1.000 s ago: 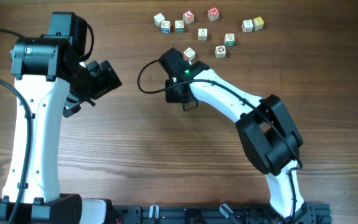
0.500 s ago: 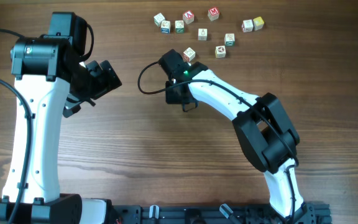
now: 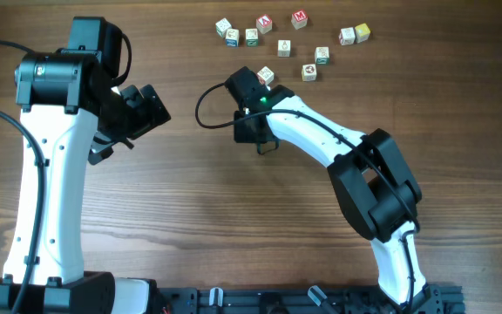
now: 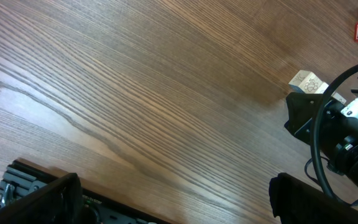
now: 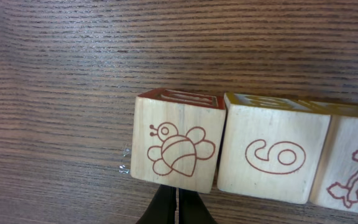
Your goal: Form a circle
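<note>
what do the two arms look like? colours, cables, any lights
The left arm and right arm both have white link shells with black joint housings and black wrist blocks. A black cable loops out beside the right wrist, where a green light glows. Another black cable runs along the left arm. The left fingers are black and the right fingers are dark.

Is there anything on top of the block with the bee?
No, nothing sits on the bee block. A side face shows red marks, too slanted to read. It rests on the wooden table, so its bottom face is hidden. The shut right hand is just in front.
</note>
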Tool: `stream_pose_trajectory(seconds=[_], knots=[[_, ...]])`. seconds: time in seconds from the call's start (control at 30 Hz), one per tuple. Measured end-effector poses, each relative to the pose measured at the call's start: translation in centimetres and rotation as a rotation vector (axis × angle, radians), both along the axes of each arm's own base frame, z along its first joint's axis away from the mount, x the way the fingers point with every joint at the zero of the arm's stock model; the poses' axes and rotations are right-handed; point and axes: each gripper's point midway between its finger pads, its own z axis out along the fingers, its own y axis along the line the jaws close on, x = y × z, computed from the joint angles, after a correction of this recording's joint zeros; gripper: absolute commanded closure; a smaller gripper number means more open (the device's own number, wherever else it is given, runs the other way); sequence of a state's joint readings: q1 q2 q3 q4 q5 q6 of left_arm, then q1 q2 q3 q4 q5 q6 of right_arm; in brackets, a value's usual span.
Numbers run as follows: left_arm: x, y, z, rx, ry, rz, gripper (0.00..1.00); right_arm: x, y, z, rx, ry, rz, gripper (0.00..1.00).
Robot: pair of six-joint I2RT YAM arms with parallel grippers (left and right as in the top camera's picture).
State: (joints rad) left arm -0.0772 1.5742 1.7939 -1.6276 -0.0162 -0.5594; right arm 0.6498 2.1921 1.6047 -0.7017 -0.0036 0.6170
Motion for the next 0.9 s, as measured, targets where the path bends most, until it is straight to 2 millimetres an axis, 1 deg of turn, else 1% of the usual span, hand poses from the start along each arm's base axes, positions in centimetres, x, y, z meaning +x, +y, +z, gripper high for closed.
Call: stream_pose_trajectory(seconds=[0.77,0.9], knots=[[0.0,0.0,0.0,0.0,0.0,0.0,0.0,0.25,-0.09,0.04,0.004,-0.004,-0.005,0.95],[0.0,0.0,0.0,0.0,0.0,0.0,0.0,-0.17,0.47,0.06,0.032,0.016,0.024,0.95]])
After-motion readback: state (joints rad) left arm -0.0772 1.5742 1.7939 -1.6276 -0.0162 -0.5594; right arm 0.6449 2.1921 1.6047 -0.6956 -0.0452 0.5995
